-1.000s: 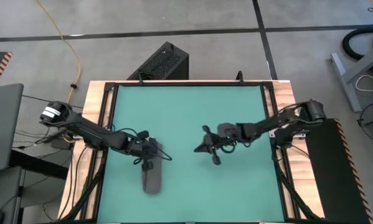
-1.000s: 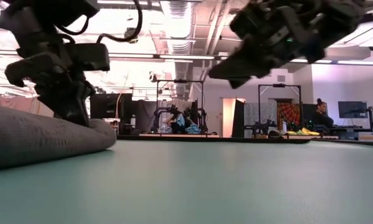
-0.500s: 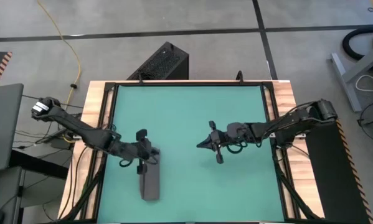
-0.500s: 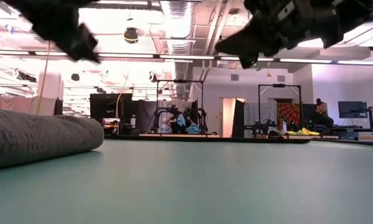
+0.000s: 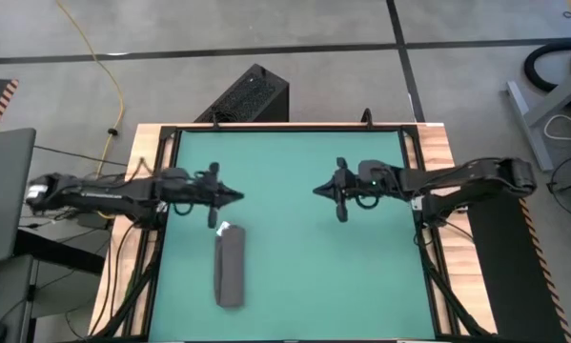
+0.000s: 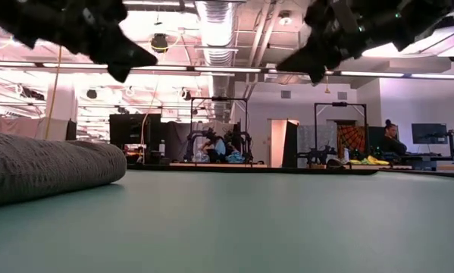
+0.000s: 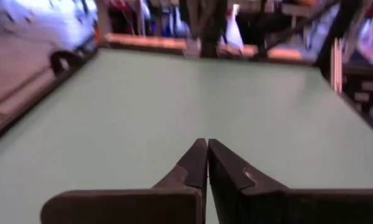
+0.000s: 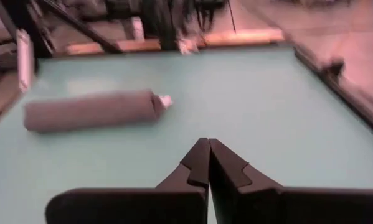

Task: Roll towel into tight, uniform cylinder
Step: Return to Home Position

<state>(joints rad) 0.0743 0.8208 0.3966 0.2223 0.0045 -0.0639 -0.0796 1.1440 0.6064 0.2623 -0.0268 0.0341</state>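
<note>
- The surface (image 5: pixel 295 276) carries nothing but the towel, and both arms have pulled up and back off it since a second ago.
- The towel (image 5: pixel 230 272) lies as a rolled cylinder on the left front part of the surface, running front to back. It sits where it was half a second ago, so letting go has not disturbed it.
- From the right wrist view, the roll (image 8: pixel 89 110) looks even in thickness along its length. I see no loose flap, so I judge it is holding by itself.
- My left hand (image 5: pixel 233 196) pressed on the roll's far end a second ago. It now hangs in the air beyond that end, well apart from the cloth. Its fingers (image 7: pixel 198 158) are closed tip to tip and hold nothing.
- My right hand (image 5: pixel 316 190) has drifted toward the back of the surface and floats mid-surface, well apart from the towel. Its fingers (image 8: pixel 200 155) are also pressed together and empty.
- The white tag (image 5: pixel 222 228) sticks out at the roll's far end, nearest my left hand.
- I read the rolling as done, and only parking both arms remains.
</note>
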